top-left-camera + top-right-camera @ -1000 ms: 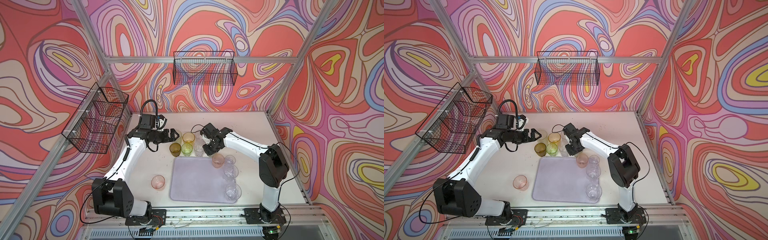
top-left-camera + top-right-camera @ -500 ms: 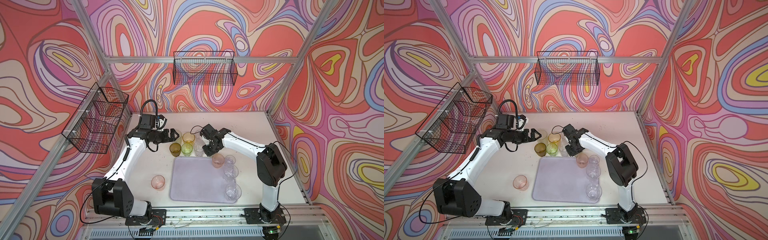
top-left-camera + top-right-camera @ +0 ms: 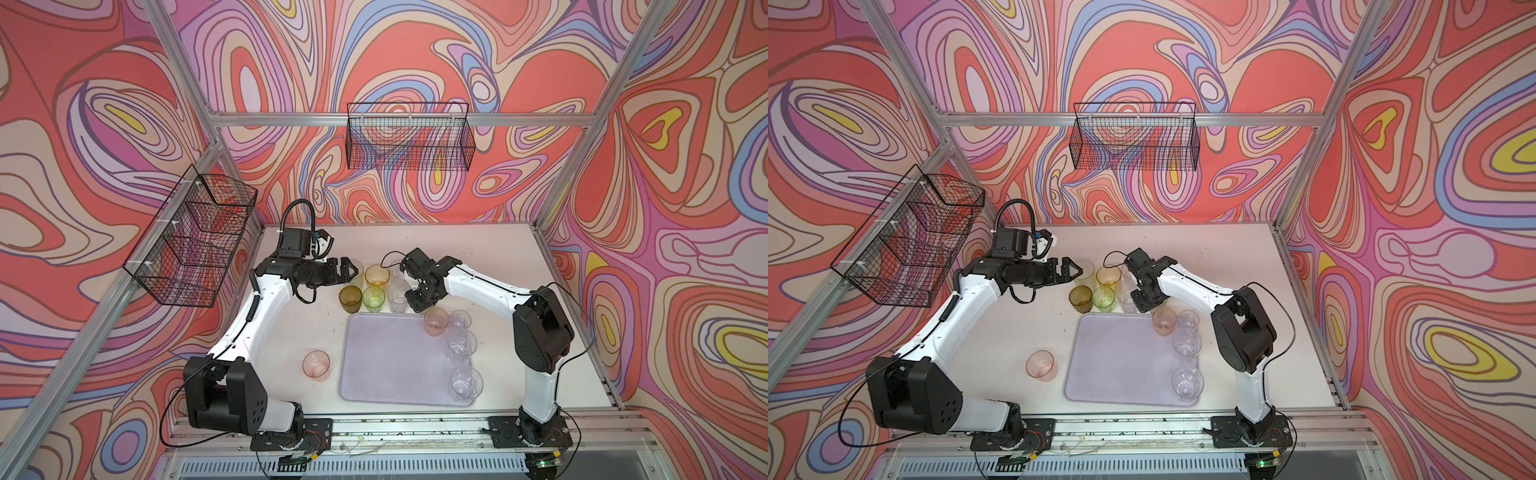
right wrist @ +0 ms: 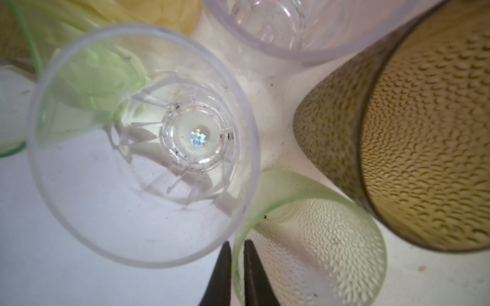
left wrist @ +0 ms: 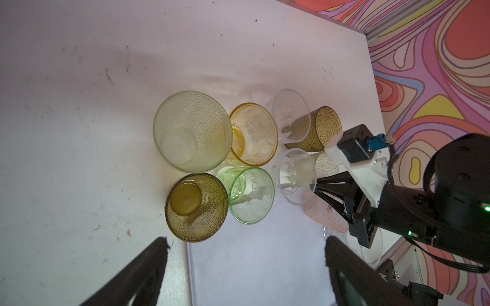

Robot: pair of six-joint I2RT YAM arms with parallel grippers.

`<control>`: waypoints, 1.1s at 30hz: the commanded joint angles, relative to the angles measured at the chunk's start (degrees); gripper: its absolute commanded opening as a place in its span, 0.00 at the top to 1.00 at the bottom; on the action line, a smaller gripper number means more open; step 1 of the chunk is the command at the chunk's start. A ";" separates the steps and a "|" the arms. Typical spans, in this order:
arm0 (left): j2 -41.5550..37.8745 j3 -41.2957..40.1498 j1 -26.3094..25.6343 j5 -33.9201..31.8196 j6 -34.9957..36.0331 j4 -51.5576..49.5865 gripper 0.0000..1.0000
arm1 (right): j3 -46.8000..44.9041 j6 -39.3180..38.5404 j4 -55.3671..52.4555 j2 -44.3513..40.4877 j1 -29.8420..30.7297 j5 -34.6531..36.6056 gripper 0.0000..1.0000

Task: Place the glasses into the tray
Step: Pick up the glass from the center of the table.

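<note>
The lilac tray (image 3: 386, 365) lies at the table's front and holds a pink glass (image 3: 435, 322) and three clear glasses (image 3: 460, 345) along its right side. Behind it stands a cluster of glasses: olive-brown (image 5: 196, 206), green (image 5: 250, 194), amber (image 5: 253, 133), a large pale green one (image 5: 192, 135) and two clear ones (image 4: 143, 148). My right gripper (image 4: 237, 265) is shut on the rim of a pale frosted green glass (image 4: 331, 251), one finger inside and one outside. My left gripper (image 5: 245, 243) hovers open at the cluster's left (image 3: 351, 270), holding nothing.
A second pink glass (image 3: 316, 365) stands on the table left of the tray. An olive-brown dimpled glass (image 4: 424, 145) is close beside the held one. Black wire baskets hang on the left wall (image 3: 195, 245) and the back wall (image 3: 409, 141).
My right gripper has closed its fingers onto the rim of the pale frosted green glass and shifted slightly towards the cluster. The left arm has not moved.
</note>
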 commanded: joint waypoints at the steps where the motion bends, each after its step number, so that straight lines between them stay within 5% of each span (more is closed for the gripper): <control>1: 0.02 1.29 -0.24 -0.56 0.81 -1.63 0.05 | 0.19 -0.26 0.55 -0.58 0.32 0.67 0.91; 10: 0.16 1.38 -0.24 -0.47 0.74 -1.69 0.05 | 1.75 -0.57 -1.06 -0.97 0.32 1.38 1.00; 33: 0.09 1.73 -0.21 -0.65 0.94 -2.01 0.05 | 11.66 -0.87 -11.83 -4.64 0.58 1.45 1.00</control>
